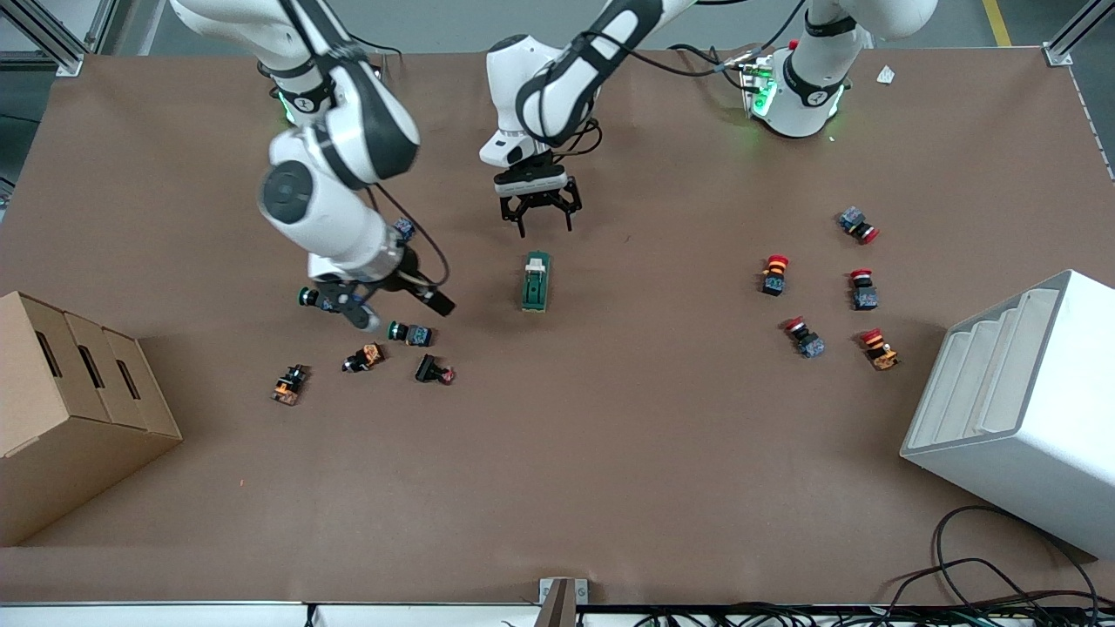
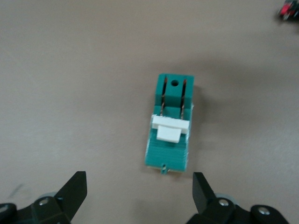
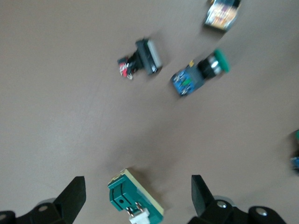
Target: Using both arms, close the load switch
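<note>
The load switch (image 1: pixel 535 282), a dark green block with a white toggle at the end farther from the front camera, lies on the brown table near its middle. My left gripper (image 1: pixel 545 225) hangs open and empty just above that toggle end. In the left wrist view the switch (image 2: pixel 170 123) lies just ahead of the open left gripper (image 2: pixel 138 185). My right gripper (image 1: pixel 399 309) is open and empty, over the table beside the switch toward the right arm's end. In the right wrist view the switch (image 3: pixel 124 193) shows between the open fingers of the right gripper (image 3: pixel 138 190).
Green-capped push-buttons (image 1: pixel 409 332) and other small parts (image 1: pixel 434 371) lie under and near my right gripper. Red-capped push-buttons (image 1: pixel 773 274) lie toward the left arm's end. A cardboard box (image 1: pixel 70 409) and a white bin (image 1: pixel 1019 409) stand at the table's two ends.
</note>
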Tool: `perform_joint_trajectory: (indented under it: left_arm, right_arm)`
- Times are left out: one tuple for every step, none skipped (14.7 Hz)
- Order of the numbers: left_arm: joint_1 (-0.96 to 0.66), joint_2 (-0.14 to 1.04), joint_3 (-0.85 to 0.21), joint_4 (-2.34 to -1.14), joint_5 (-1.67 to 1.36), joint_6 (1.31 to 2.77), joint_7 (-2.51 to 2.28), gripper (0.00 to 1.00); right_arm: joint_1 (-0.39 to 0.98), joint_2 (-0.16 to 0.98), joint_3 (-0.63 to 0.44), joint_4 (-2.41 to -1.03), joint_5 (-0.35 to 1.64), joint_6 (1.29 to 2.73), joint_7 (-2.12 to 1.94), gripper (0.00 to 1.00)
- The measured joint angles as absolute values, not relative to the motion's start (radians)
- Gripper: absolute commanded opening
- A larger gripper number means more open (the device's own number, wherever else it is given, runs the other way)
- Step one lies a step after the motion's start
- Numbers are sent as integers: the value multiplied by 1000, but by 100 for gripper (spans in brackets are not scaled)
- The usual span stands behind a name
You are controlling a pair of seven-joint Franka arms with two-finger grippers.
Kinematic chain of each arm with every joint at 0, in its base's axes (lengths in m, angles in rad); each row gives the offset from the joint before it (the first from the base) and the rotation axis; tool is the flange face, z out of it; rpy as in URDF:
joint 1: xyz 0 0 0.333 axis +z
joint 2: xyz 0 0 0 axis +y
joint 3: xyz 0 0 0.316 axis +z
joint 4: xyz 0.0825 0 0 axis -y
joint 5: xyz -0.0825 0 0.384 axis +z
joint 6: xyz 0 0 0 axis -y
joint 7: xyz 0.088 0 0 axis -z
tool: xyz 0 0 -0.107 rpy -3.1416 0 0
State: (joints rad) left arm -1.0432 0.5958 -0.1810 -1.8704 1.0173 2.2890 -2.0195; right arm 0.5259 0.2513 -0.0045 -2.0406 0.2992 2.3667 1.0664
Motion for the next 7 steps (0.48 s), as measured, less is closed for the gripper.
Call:
perform_joint_trajectory:
  left_arm:
    - [-1051,614,-182,-1871,1097,2295,-2108,100]
    - [-1058,633,-184,-1871,1178,2297,-2197,100]
    - [-1065,652,-185,-1872,1262,2298,-2285,100]
    - [-1069,670,-185,-1872,1341,2298,-2362,100]
    - [-1072,687,-186,-1873,1414,2298,-2427,100]
    - [-1074,704,-186,-1873,1481,2297,-2483,99]
    - [-1075,718,-185,-1873,1532,2290,-2520,99]
  right_arm:
    - [561,284,-4,-2041,300,2412,1107,100]
    - [593,313,-4,-2041,303,2454,1143,100]
    - [622,339,-3,-2040,316,2491,1171,100]
    - [646,360,-3,-2040,340,2521,1183,100]
    - [666,377,-3,-2040,368,2545,1187,100]
    - [683,390,-4,-2040,392,2562,1188,100]
    - [698,399,-4,-2039,407,2571,1189,100]
